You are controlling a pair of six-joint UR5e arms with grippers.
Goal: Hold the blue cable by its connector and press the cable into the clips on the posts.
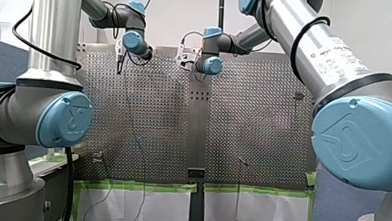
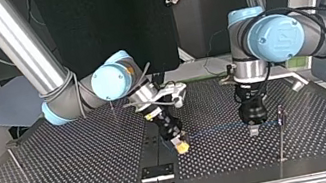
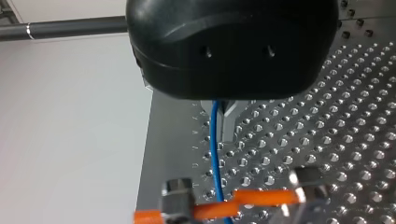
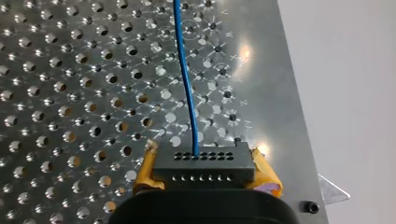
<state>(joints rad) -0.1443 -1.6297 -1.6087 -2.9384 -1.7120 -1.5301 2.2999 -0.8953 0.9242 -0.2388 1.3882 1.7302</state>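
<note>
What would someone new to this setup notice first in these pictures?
The blue cable stands out first: in the right wrist view it runs from a black connector, clamped between the yellow pads of my right end effector, out over the perforated table. In the top view both arms meet mid-table, my left end effector at that view's right, with the cable reaching from one to the other.

thin blue cable (image 4: 187, 84), one end in a black many-holed connector (image 4: 203, 165)
</note>
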